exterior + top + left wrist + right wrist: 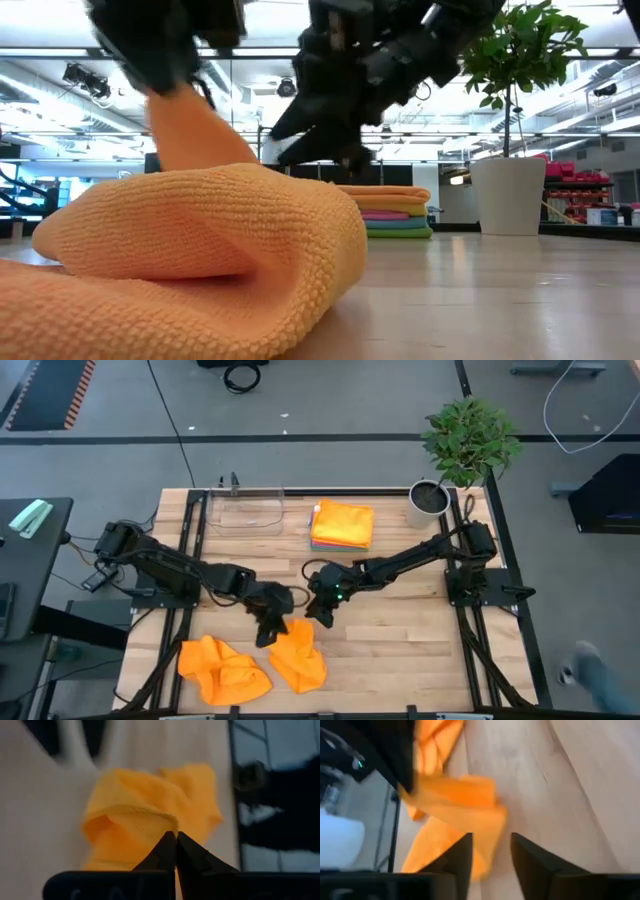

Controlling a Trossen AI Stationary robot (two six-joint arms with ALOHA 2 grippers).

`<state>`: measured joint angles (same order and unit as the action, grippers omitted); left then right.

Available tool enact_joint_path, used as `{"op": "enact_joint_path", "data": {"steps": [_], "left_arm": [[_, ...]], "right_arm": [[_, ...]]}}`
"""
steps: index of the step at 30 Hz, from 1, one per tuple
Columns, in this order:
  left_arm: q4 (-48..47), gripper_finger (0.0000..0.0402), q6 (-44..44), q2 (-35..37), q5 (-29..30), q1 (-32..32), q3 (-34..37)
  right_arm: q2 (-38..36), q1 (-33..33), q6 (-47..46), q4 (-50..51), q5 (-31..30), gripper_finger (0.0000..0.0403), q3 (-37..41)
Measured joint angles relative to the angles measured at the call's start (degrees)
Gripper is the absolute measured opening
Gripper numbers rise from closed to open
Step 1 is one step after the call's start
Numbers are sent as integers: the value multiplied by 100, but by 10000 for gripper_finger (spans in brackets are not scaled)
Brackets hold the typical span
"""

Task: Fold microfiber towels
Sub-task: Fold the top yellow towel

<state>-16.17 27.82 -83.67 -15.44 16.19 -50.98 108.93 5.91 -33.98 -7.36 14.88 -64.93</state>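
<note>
**Two orange cloths near the front edge, one gripped at its corner**

Lying crumpled on the pale wooden table [400, 650]: two soft orange microfiber towels, one loose heap [222, 670] toward the left front, a second one [298, 660] just beside it. Pinching the upper edge of that second towel with fingers pressed fully together: the left gripper [270, 630], probably to lift the corner and drag it over for a fold. Hovering just above and beside the same cloth, fingers parted and holding nothing: the right gripper [322, 616], apparently letting go so the other arm can pull. Looped, ribbed weave visible up close, thick and floppy, rounded where doubled over. Stacked flat at the back: folded towels [342, 525], orange on top, pink, blue and green below.
</note>
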Motion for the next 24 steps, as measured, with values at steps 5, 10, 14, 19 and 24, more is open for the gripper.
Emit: {"op": "enact_joint_path", "data": {"steps": [5,10,14,19,24], "left_arm": [[-974,10,350,3,-336,514,-474],[-1005,7,1184,2,-728,1093,-638],[-1004,10,1726,-1,-746,1570,-639],[-808,11,2378,-193,-623,2009,-534],[-500,11,3038,-347,-695,2439,-321]], "right_arm": [[-164,92,416,354,15,206,5],[69,410,844,-154,-47,232,0],[439,585,906,-917,-477,228,11],[976,575,903,-1848,-541,218,8],[1204,646,914,-1798,-176,202,4]]}}
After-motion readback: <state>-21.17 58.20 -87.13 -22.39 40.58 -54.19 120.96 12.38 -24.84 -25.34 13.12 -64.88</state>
